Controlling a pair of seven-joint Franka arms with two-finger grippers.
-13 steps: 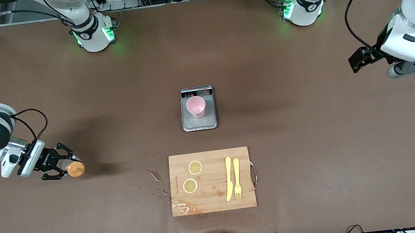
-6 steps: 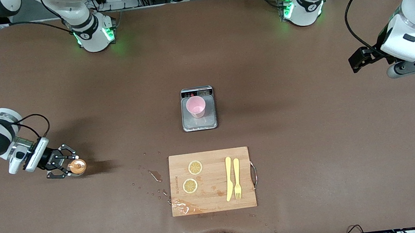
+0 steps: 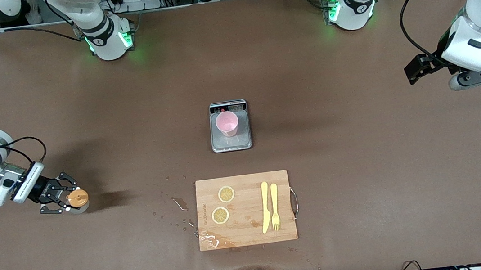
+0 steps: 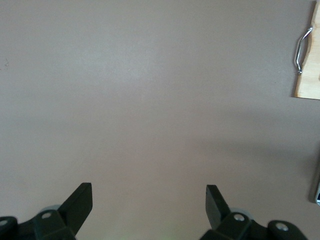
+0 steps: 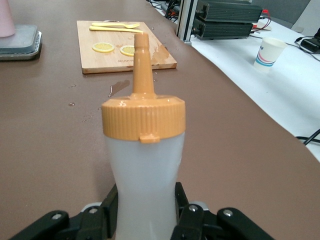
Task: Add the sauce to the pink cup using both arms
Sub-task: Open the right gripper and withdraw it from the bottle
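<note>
While the brown table (image 3: 361, 162) runs wide and mostly bare, its middle holds a small scale (image 3: 230, 127) w/ the pink cup (image 3: 227, 124) standing upright on it. Nearer the front camera than the scale lies a wooden cutting board (image 3: 245, 210) carrying two lemon slices (image 3: 226, 194), a yellow knife (image 3: 265, 207) and a yellow fork (image 3: 274, 206); its metal handle (image 3: 294, 202) faces the left arm's end. Wet drops and a small puddle (image 3: 180, 203) sit just beside the board toward the right arm's end.

Right end effector (image 3: 65, 200) is toward the right arm's end of the table, well apart from cup and board, fingers closed tight round the sauce bottle (image 5: 144, 165); orange nozzle cap (image 3: 78, 198) upright. In the right wrist view the table edge gives way to a white tabletop w/ a paper cup (image 5: 270, 53) and black equipment boxes (image 5: 227, 19).

Left end effector (image 4: 149, 200) waits over bare table at the left arm's end, fingers spread wide, holding nothing. Plenty of open surface between both arms and the scale.
</note>
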